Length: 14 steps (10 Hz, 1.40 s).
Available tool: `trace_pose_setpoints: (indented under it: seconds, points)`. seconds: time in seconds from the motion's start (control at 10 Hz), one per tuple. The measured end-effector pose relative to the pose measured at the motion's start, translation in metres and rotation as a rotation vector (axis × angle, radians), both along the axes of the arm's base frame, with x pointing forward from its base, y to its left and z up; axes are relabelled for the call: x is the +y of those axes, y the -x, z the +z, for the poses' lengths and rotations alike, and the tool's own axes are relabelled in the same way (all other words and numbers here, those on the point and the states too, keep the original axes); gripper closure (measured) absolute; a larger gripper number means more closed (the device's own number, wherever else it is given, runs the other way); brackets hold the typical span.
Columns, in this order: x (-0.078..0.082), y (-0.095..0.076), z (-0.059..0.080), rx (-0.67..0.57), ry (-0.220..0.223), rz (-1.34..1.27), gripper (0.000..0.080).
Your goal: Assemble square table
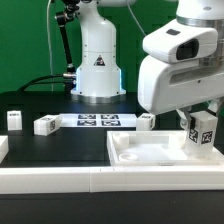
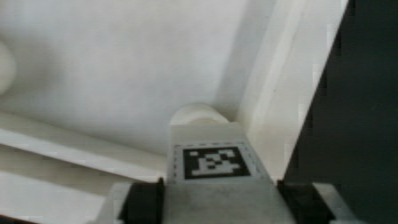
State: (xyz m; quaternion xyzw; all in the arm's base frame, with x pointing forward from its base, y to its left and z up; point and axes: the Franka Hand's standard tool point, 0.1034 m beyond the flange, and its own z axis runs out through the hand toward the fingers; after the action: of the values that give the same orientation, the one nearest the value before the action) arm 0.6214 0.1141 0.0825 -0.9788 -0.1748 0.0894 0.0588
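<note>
The square table top (image 1: 128,146), a white tray with a raised rim, lies at the exterior view's right. My gripper (image 1: 201,122) hangs over its near right corner, shut on a white table leg (image 1: 204,134) that carries a black-and-white tag. In the wrist view the leg (image 2: 217,150) points down into the tray's inner corner (image 2: 235,95), with a dark finger (image 2: 146,203) pressed against each of its sides; my gripper (image 2: 217,205) fills the lower edge. Three more legs (image 1: 15,119), (image 1: 44,125), (image 1: 146,120) lie on the black table.
The marker board (image 1: 97,121) lies flat behind the loose legs. A long white rail (image 1: 60,180) borders the black surface at the front. The arm's white base (image 1: 97,62) stands at the back centre.
</note>
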Motion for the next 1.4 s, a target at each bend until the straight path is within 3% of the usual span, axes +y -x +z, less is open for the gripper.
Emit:
trace_pose_setpoints:
  seconds: [0.5,1.0,1.4]
  points:
    - [-0.002,0.0001,-0.0007,0.008,0.019,-0.157,0.0505]
    - [0.0046,0.0019,-0.0014,0.023,0.096,-0.747,0.0505]
    - [0.0078,0.0016,-0.002,0.062,0.142,-1.073,0.0505]
